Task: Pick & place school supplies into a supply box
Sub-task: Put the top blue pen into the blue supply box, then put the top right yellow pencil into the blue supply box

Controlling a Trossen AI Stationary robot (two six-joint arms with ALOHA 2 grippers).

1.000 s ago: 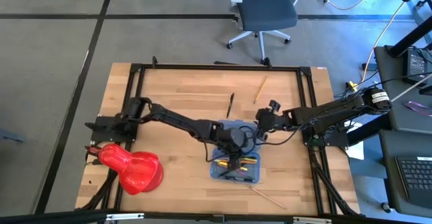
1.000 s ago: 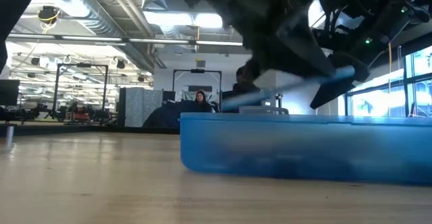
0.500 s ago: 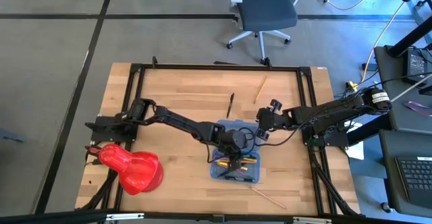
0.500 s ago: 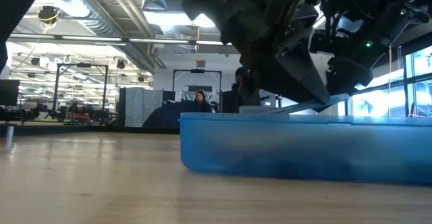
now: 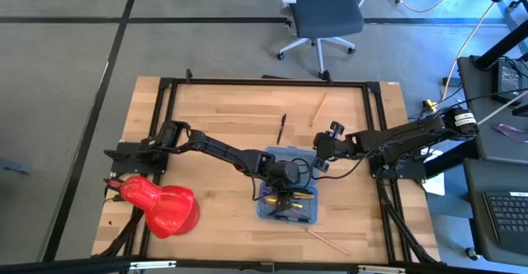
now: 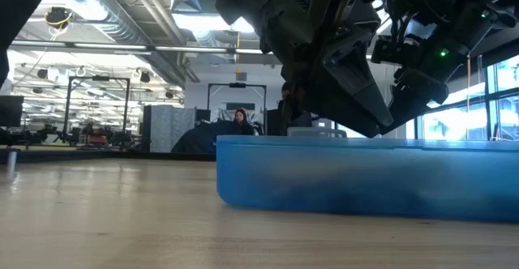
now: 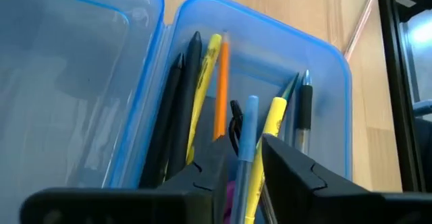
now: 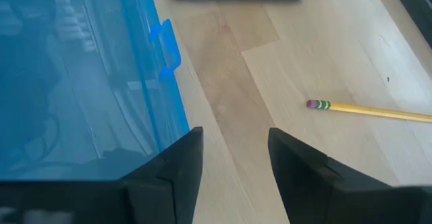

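The table is pale butcher-block wood inside a black frame. Largest on it is a glossy red blob at the near left corner, well clear of the work.

The box lies open at the near middle — blue, translucent, its two halves side by side. In the left wrist view the right half holds the supplies in a loose bundle: black pencils, a yellow pen, an orange one, a blue pen, another yellow and a dark pen. The other half shows nothing inside.

The left gripper reaches down into the box; its fingers stand a little apart around the blue pen, and whether they touch it cannot be told. In the low view the arm hangs right above the box wall.

The right gripper waits beside the box's far right corner, fingers partly open over bare wood with nothing between them.

Outside the box: a black pen and a yellow pencil on the far side, a plain wooden stick near the front edge. An office chair stands beyond the table.
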